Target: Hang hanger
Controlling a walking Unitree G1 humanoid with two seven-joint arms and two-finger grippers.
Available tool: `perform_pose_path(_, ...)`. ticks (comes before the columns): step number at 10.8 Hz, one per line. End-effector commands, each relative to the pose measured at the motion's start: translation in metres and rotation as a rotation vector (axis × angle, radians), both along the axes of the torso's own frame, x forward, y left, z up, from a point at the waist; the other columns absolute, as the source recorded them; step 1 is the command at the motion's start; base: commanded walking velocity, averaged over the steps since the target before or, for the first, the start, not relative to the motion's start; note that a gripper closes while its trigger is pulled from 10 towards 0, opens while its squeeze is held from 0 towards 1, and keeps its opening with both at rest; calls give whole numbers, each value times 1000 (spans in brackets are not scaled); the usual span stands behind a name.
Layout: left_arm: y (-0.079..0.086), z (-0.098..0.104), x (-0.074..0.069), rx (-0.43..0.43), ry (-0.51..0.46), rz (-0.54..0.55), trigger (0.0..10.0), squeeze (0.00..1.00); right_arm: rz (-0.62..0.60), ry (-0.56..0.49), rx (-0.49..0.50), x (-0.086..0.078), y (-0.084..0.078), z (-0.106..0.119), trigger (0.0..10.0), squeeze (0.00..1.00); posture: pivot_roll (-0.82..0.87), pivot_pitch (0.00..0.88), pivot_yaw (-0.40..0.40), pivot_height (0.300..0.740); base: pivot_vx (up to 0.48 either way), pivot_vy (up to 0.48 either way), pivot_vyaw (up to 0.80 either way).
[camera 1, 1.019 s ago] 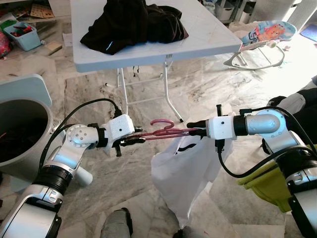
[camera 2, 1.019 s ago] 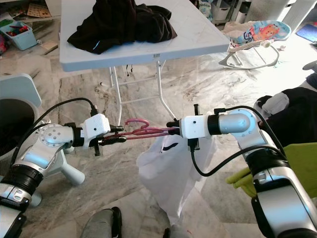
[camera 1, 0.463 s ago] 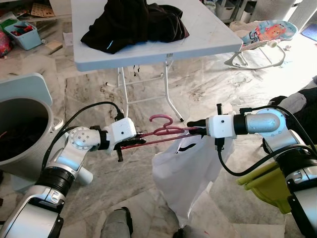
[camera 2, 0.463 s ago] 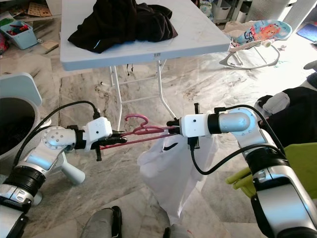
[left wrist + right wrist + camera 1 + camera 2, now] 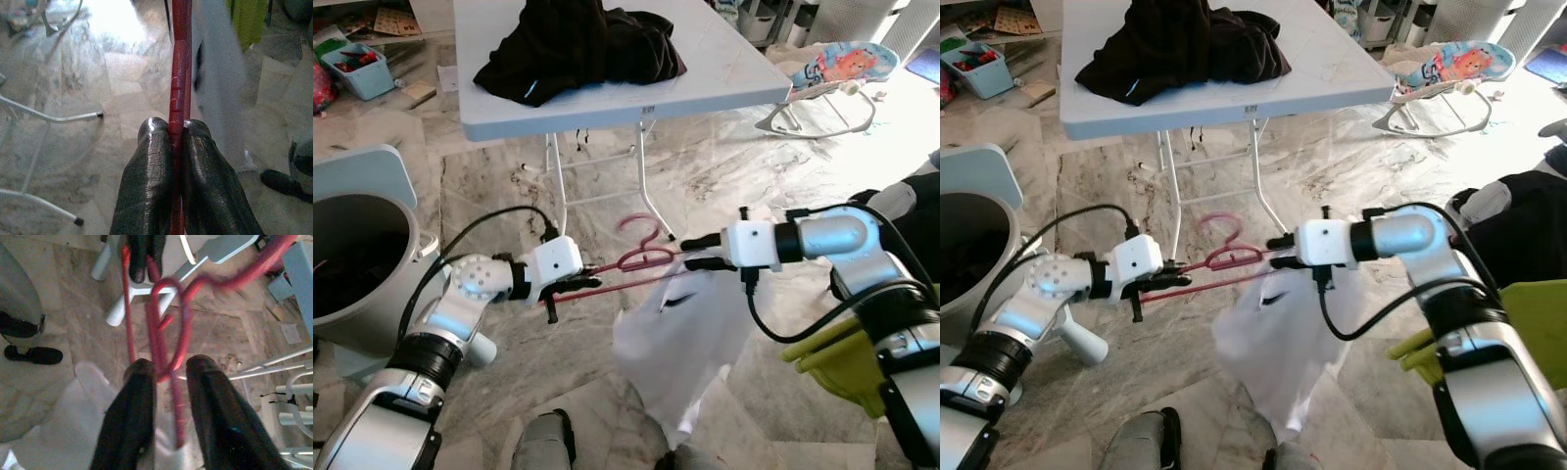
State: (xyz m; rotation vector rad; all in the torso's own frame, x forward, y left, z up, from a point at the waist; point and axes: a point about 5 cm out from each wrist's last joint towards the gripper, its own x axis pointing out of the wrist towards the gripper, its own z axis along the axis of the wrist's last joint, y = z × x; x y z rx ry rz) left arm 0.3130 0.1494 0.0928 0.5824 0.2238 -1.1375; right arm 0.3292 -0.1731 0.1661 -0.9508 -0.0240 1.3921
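Hanger | my left tool clenched on one end | right tool released, fingers straddling it | white garment beneath

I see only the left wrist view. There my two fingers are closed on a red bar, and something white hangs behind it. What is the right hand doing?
Observer: The right hand is further along the same red hanger, just past its hook. Its fingers are apart around the wire, not clamped.
Operator: And the white thing?
Observer: It is a white garment hanging from the hanger below the right hand. It is blurred in the head views.
Operator: What stands ahead of the robot?
Observer: A white folding table, with a heap of dark clothes on top.
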Motion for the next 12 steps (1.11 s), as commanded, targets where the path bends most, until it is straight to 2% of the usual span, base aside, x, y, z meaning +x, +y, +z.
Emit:
perform_pose_path(1,1,5,2,-36,-31,25,0,0,-5,-16,26,5,1,10,10000,1000,-36,71,-64,740,0,0,0)
perform_pose_path(3,0,6,3,-74,-47,54,0,0,-27,-12,59,8,2,12,10000,1000,-34,72,-66,740,0,0,0)
perform_pose_path(4,0,8,4,-94,-69,79,0,0,-73,-57,91,12,3,15,10000,1000,-32,73,-68,740,0,0,0)
perform_pose_path(5,0,11,7,-121,-98,115,0,0,-181,-152,119,21,1,20,10000,1000,-30,73,-68,740,0,0,0)
perform_pose_path(6,1,12,8,-138,-122,150,0,0,-346,-246,209,33,-2,30,10000,1000,-29,74,-68,740,0,0,0)
perform_pose_path(8,0,14,9,-166,-150,188,0,0,-512,-271,324,41,-7,33,10000,1000,-29,77,-67,740,0,0,0)
perform_pose_path(9,1,23,11,-204,-190,222,0,0,-681,-263,384,42,-14,18,10000,1000,-24,85,-63,740,0,0,0)
perform_pose_path(10,2,29,12,-224,-209,235,0,0,-792,-243,421,42,-18,4,10000,1000,-24,85,-63,740,0,0,0)
perform_pose_path(12,6,36,10,-219,-224,218,0,0,-966,-117,405,35,-34,-29,10000,1000,-2,99,-46,740,0,0,0)
